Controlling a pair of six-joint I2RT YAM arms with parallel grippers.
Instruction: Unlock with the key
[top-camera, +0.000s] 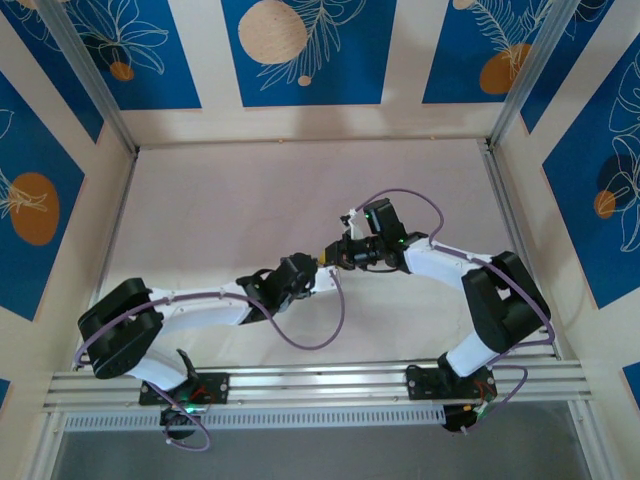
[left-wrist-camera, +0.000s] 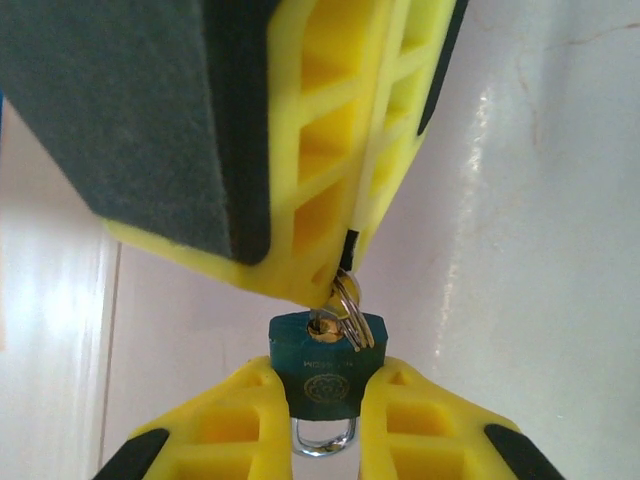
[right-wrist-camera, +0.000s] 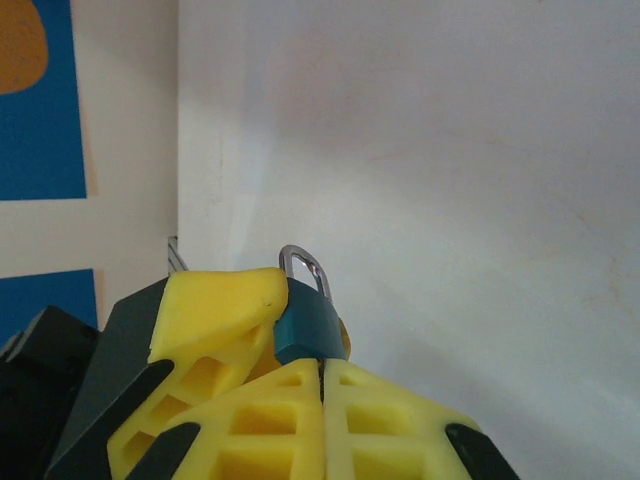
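A small teal padlock with a silver shackle is clamped by its sides between my left gripper's yellow fingers, keyhole end facing away from the wrist. My right gripper comes in from the opposite side, its fingers pressed together. It is shut on the key, whose blade sits at the keyhole with a split ring hanging beside it; the key's head is hidden between the fingers. In the right wrist view the padlock stands just past my fingertips. From above, the two grippers meet mid-table.
The white tabletop lies below the raised grippers. Patterned blue and cream walls enclose it on three sides, and a metal rail carries the arm bases at the near edge.
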